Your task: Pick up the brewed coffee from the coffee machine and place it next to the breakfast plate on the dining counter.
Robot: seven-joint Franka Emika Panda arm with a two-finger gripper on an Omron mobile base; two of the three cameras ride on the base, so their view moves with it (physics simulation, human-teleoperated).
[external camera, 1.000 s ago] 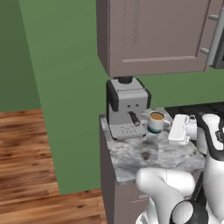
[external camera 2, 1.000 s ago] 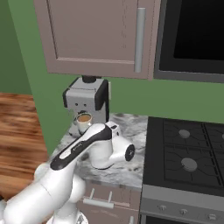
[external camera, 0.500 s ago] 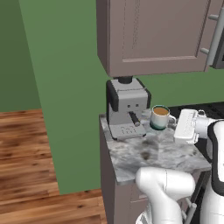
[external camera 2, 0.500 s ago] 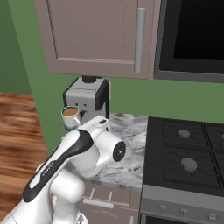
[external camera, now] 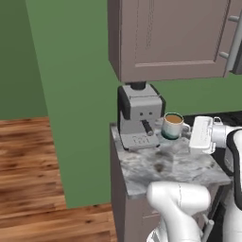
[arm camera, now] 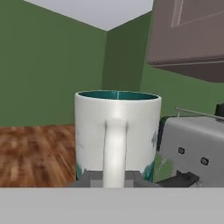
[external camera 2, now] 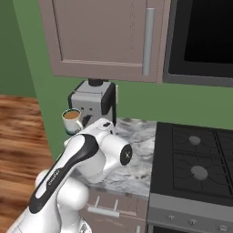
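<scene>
The brewed coffee, a white mug with a teal lower band and brown coffee inside, hangs in the air just off the front of the coffee machine. My gripper is shut on the mug's handle, reaching in from the stove side. In the hand view the mug stands upright right before the fingertips, with the silver machine to its right. The breakfast plate and the dining counter are out of view.
A small marbled counter top on cabinets carries the machine. A black cooktop adjoins it, with a dark oven front above. A wall cabinet hangs low over the machine. Green wall and wooden floor lie beyond the counter's edge.
The mug has come out from the machine's drip tray, held in my gripper, and risen slightly. Over the last half second it has barely moved.
</scene>
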